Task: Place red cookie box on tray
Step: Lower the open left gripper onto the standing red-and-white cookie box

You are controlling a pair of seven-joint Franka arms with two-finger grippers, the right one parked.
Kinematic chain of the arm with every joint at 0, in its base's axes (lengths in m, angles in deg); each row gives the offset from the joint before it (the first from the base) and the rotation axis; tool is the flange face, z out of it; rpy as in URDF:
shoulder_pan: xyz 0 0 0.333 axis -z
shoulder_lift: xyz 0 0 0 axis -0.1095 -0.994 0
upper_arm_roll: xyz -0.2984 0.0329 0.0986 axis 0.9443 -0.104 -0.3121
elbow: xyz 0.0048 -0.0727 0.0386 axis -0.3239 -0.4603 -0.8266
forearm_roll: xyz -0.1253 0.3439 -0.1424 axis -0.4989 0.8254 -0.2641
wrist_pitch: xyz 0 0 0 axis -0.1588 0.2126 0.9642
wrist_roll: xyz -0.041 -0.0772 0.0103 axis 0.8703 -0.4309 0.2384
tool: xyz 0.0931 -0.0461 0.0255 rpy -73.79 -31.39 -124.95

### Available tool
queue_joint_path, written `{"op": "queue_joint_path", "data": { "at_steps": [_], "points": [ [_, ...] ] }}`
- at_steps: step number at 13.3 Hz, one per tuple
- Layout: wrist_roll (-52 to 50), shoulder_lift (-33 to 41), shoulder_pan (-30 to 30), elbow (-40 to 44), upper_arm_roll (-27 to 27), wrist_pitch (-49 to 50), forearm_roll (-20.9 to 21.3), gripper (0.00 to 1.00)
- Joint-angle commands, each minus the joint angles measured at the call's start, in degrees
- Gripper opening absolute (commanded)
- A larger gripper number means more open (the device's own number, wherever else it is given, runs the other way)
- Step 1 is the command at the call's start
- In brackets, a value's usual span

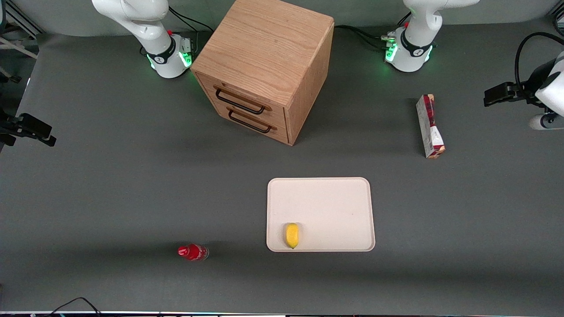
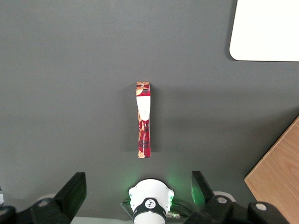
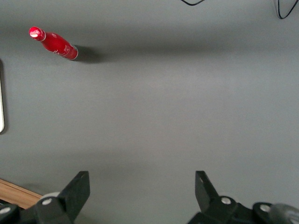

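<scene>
At the right edge of the front view, about a third of the way down, the working arm's gripper (image 1: 495,94) hangs dark above the grey table (image 1: 110,185), and the wrist camera shows its two fingers (image 2: 70,193) spread wide apart with nothing between them. The red cookie box (image 1: 429,126) lies on the table at the upper right of the front view, toward the working arm's end, standing on a narrow edge with its pale printed side facing the camera and a strip of dark red along the top; the wrist view looks straight down on it as a slim red band (image 2: 144,120) in mid-frame, clear of the fingers. The tray (image 1: 335,198) sits lower and nearer the centre of the front view, nearer to the camera than the box and well apart from it, cream-white with rounded corners. A small yellow lemon-like object (image 1: 292,235) rests on the tray close to its lower left corner. In the upper middle of the front view stands the wooden drawer cabinet (image 1: 264,66), turned at an angle with two dark handles showing. A small red bottle (image 1: 192,252) lies on the table at the lower left of centre, near the tray but not touching it.
</scene>
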Motion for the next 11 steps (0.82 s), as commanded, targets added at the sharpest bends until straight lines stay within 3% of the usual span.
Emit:
{"op": "queue_joint_path", "data": {
  "at_steps": [1,6,9,11],
  "points": [
    [0.1,-0.4,0.1,1.8,-0.2,2.8,-0.4,1.00],
    [0.7,0.1,-0.7,-2.1,-1.5,5.8,-0.7,1.00],
    [1.4,6.7,-0.9,-17.2,-1.6,-2.8,-0.4,1.00],
    [2.3,13.4,-0.9,-34.8,-1.7,-15.8,-0.4,1.00]
  ]
}}
